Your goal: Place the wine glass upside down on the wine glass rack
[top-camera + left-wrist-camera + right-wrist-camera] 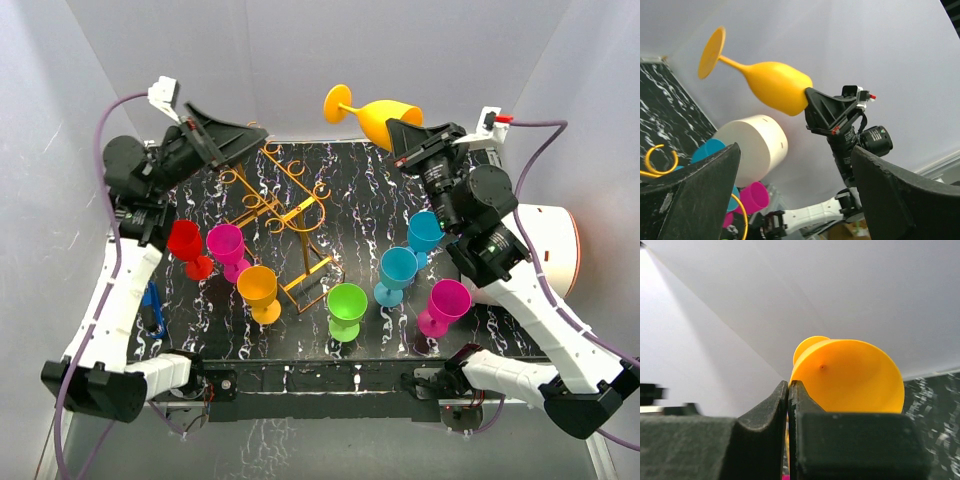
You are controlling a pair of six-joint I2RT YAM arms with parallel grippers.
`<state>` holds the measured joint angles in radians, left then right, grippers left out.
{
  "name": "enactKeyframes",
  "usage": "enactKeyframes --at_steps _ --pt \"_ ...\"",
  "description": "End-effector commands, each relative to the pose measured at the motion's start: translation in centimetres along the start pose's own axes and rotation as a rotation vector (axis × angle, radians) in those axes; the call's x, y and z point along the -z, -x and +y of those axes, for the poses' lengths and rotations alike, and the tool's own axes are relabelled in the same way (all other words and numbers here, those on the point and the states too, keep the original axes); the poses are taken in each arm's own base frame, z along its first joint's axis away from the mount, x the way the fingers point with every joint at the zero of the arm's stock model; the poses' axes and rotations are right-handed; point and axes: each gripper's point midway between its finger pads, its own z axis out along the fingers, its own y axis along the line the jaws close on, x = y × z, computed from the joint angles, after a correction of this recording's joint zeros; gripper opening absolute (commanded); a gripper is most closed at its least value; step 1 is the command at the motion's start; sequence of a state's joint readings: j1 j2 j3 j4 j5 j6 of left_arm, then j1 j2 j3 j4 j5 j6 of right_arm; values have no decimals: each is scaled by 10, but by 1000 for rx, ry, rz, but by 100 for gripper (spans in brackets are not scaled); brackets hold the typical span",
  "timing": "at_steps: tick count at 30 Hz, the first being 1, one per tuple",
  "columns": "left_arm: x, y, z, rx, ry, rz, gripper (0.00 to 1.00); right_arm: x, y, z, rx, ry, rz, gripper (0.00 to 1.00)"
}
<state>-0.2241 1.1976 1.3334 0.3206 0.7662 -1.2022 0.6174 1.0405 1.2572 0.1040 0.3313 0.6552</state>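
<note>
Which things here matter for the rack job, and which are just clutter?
In play: yellow wine glass, pinched at its bowl rim by the right gripper; wine glass rack; left gripper, open near the rack.
Clutter: red glass, left pink glass, orange glass, green glass, near blue glass, far blue glass, right pink glass, white cylinder.

8 wine glasses (pixel 347 305), 1 wire rack (pixel 300 213), 1 white cyl. (pixel 556 245), poss. 1 blue clip (pixel 153 312)
</note>
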Motion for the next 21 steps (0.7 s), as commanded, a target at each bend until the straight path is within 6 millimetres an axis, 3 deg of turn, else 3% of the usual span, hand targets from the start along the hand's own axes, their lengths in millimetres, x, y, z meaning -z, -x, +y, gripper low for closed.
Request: enactKeyframes --at_steps 1,6,14,21 --pt "-24 0 -32 61 -68 -31 94 2 29 42 -163 168 -92 0" --pt "-46 8 -24 147 -37 -99 99 -3 22 63 -181 242 -25 0" --pt "-57 23 -6 219 44 -236 99 -4 19 77 -238 300 0 0" --pt "-56 38 -15 247 -10 -350 96 -11 12 85 -313 338 23 0"
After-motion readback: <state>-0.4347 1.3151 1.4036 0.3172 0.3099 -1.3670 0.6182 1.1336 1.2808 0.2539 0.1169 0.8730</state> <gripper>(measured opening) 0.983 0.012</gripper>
